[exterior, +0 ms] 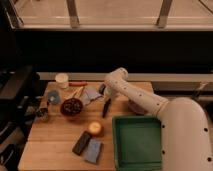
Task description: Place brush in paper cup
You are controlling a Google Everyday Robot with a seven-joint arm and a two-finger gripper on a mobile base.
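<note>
The brush [105, 108] is a slim black stick on the wooden table [55, 135], pointing toward the front, just right of the dark red bowl. My gripper [103, 91] is closed around its upper end, at the end of the white arm [135, 95]. The off-white paper cup [62, 80] stands at the table's back left, well left of the gripper.
A thin orange-red tool [77, 84] lies next to the cup. A light blue cup [53, 96], a dark tin [43, 114], a dark red bowl [72, 106] and grey cloth [91, 95] are at left. A green tray [137, 141], yellow ball [94, 128], black slab [81, 142] and blue-grey sponge [93, 150] are in front.
</note>
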